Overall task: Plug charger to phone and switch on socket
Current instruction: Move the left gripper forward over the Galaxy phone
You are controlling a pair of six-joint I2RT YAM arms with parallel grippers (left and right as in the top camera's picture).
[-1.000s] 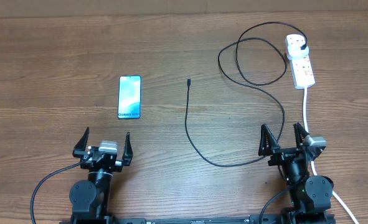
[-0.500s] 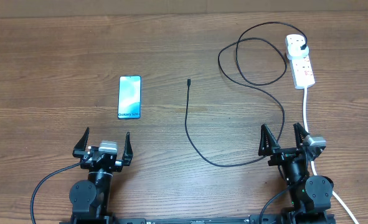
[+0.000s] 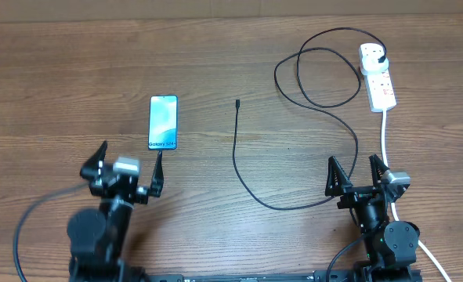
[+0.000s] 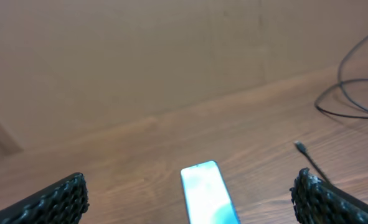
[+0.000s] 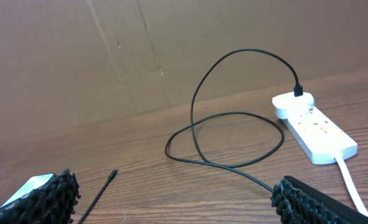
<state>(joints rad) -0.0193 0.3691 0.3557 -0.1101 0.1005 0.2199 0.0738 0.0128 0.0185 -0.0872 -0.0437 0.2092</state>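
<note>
Brown wood-grain surface (image 3: 59, 70) runs from the arms' bases out to a cardboard backdrop. Nearest the bases, the left hand (image 3: 132, 150) has just pushed forward and a little left from its parked spot. It is smeared with motion in the overhead view, its fingers spread wide and holding nothing, and its tips now sit just short of the phone's near end. The right hand (image 3: 352, 160) has not budged; it too is spread and empty.

Beyond the left hand the phone (image 3: 163, 122) lies flat, screen up, where it was, and the left wrist view has it centred between the fingers. Well apart to its right, the charger cable (image 3: 235, 153) runs away from the arms to its connector tip (image 3: 237, 103), which lies loose and not in the phone.

Farthest off, the cable loops round to its plug (image 3: 381, 56), already seated in the power strip (image 3: 380, 84). The strip's white cord (image 3: 385, 133) trails back past the right hand.

The job looks only just begun. The left arm seems to be heading for the phone, and plugging in and switching on are both still to do.
</note>
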